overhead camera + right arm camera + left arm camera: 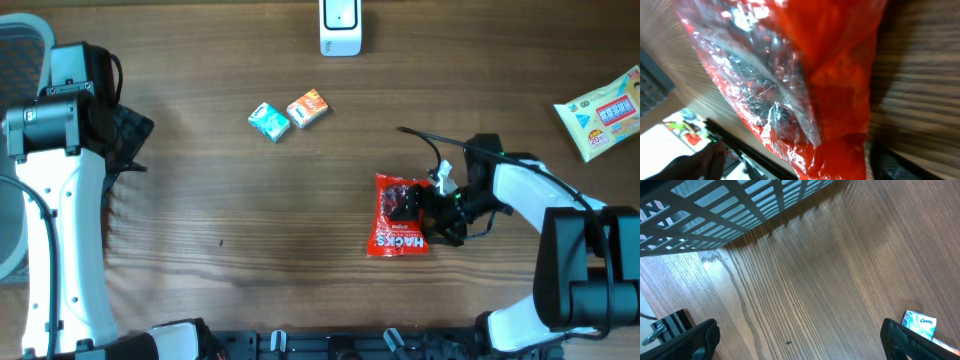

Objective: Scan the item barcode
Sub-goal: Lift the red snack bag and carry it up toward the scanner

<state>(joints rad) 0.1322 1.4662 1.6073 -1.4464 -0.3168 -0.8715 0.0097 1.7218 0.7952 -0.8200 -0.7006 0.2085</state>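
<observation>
Early days: my right fingers [427, 212] sit spread around the red HACKS candy bag [398, 216] on the tabletop [250, 260], nothing clamped yet. Left fingers [125, 135] wide open, empty. Gripping it and lifting it to the scanner [340, 25] are all left.

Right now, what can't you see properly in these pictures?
Barcode on the red bag: not seen; overhead, the right end effector covers part; right wrist view too close, blurred.
White device: cut off by overhead's top edge.
Print on teal box: too small.
</observation>
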